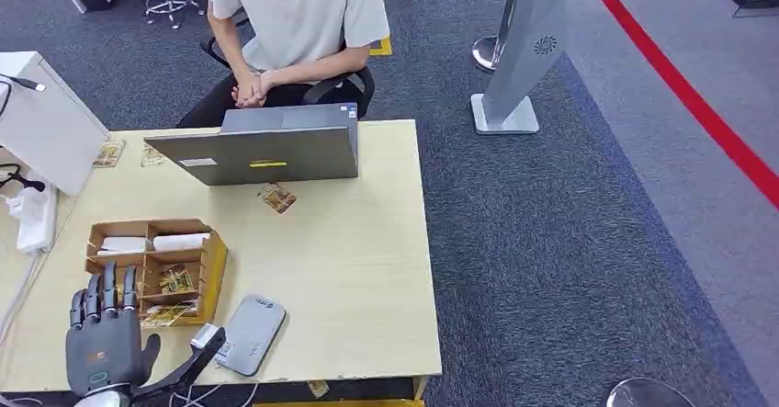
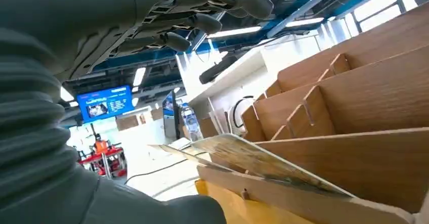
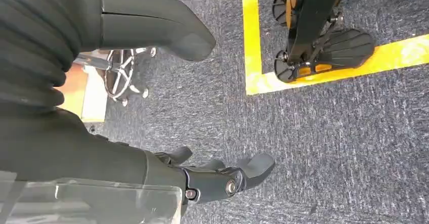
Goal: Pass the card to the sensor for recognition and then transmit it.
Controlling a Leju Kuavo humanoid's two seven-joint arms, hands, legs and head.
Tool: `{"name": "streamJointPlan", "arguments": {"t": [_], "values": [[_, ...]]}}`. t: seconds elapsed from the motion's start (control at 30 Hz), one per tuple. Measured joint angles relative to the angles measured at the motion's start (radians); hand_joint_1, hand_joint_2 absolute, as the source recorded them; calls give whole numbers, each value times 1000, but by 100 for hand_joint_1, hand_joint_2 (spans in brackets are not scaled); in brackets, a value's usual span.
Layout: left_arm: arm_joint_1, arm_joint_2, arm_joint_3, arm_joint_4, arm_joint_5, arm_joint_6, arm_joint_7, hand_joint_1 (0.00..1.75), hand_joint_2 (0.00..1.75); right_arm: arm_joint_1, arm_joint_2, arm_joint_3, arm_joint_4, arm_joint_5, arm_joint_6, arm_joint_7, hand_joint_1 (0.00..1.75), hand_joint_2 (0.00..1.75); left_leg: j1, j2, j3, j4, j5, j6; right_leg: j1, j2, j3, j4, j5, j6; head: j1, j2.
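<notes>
A wooden organizer (image 1: 216, 269) stands on the table's near left. A patterned card (image 1: 168, 313) lies in its front compartment, and a second card (image 1: 176, 280) sits in the one behind. In the left wrist view the front card (image 2: 253, 161) sticks out over the organizer's wall (image 2: 354, 163). My left hand (image 1: 103, 329) hovers just short of the organizer, fingers straight and apart, holding nothing; its fingers (image 2: 202, 24) show above the card. The grey flat sensor (image 1: 250, 333) lies to the right of the hand. My right hand (image 3: 222, 176) hangs over the carpet with nothing in it.
A person sits behind the open laptop (image 1: 266, 154) at the table's far side. Another card (image 1: 276, 197) lies in front of the laptop, and two more (image 1: 108, 153) at the far left beside a white box (image 1: 41, 122). A power strip (image 1: 35, 219) lies on the left edge.
</notes>
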Motion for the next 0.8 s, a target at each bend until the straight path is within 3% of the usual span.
{"name": "streamJointPlan", "arguments": {"t": [0.8], "values": [[-54,13,-107,21,0,5,19,0,175,0,2,16,0,16,4,1,0,175,0,0,0,0,0,0,0,0,0,0,0,0,0,0]]}}
